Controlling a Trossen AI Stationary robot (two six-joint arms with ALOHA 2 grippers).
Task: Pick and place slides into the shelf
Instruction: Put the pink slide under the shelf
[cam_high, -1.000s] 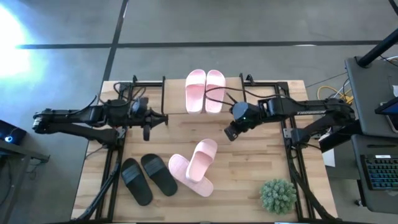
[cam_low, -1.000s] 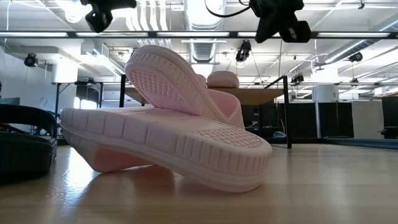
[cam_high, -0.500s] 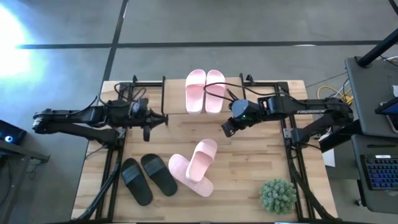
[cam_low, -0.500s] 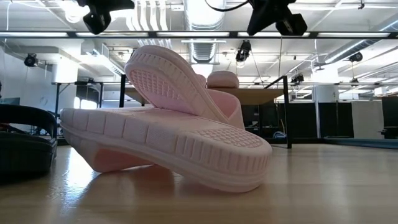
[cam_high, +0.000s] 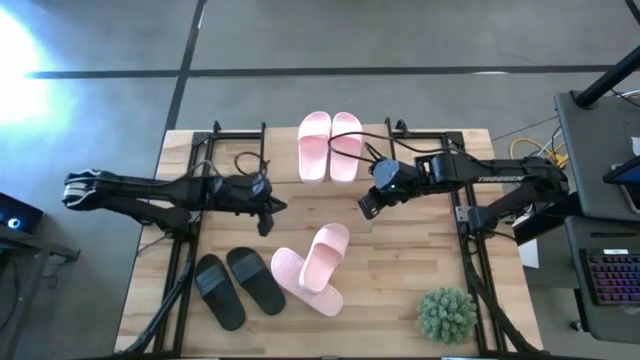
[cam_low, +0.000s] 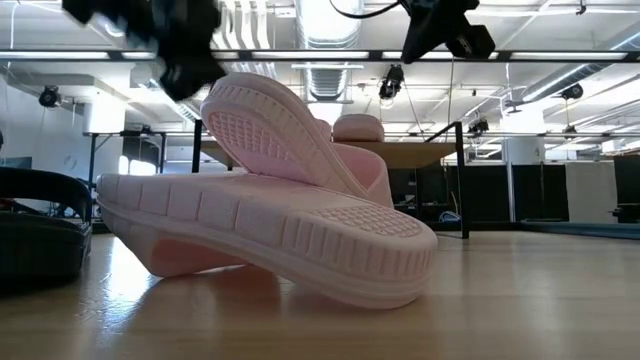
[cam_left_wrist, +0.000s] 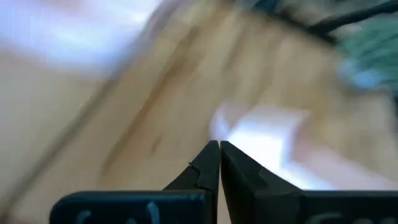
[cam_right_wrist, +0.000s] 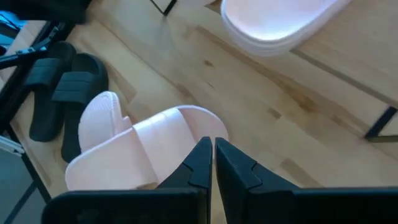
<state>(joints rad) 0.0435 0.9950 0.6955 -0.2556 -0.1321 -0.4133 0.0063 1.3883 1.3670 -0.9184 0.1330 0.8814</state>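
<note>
A light pink slide (cam_high: 328, 250) leans with its heel end on a second pink slide (cam_high: 296, 282) in the table's middle; the low view shows its tilted sole (cam_low: 280, 135). Another pink pair (cam_high: 330, 146) lies on the shelf (cam_low: 425, 155) at the far edge. Two black slides (cam_high: 238, 288) lie side by side on the table, left of the pink ones. My left gripper (cam_high: 268, 220) hovers shut just left of the leaning slide, which shows as a pale blur (cam_left_wrist: 267, 134) in its wrist view. My right gripper (cam_high: 366, 208) hangs shut above the table, to the far right of that slide (cam_right_wrist: 155, 146).
A green plant ball (cam_high: 446, 313) stands at the table's near right corner. Black frame rails (cam_high: 185, 270) run along the table's left and right sides. Bare wood (cam_high: 400, 270) lies between the pink slides and the plant ball.
My left arm has reached out toward the table's right and near edge and has come down toward the leaning pink slide; its wrist view is blurred by the motion. The slides have stayed where they were.
</note>
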